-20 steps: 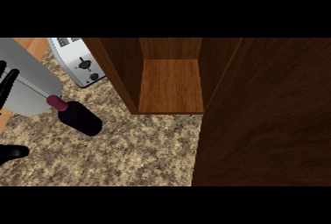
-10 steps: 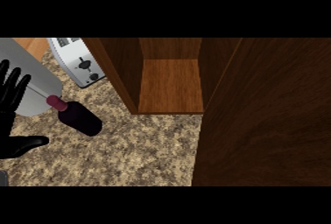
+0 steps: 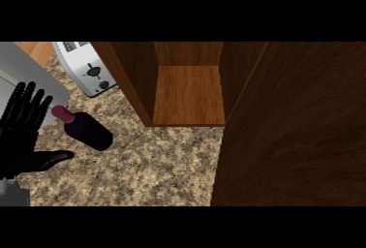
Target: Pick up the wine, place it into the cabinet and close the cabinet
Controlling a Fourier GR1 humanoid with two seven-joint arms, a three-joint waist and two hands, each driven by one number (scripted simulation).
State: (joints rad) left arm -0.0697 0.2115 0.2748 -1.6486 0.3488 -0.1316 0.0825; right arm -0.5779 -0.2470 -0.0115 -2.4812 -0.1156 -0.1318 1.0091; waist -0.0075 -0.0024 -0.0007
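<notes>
While the wine bottle (image 3: 87, 129) stands on the speckled tabletop (image 3: 143, 169), the left hand (image 3: 22, 140) hovers just beside it, fingers spread wide.

A speckled brown-and-cream stone tabletop (image 3: 143, 169) fills the lower middle of the frame. At the upper left stands a silver toaster (image 3: 87, 72), its slots and lever showing, and beside it at the left edge sits a plain grey surface (image 3: 22, 77). A strip of orange-brown wood (image 3: 36, 51) shows in the top left corner. The light is dim and even.
</notes>
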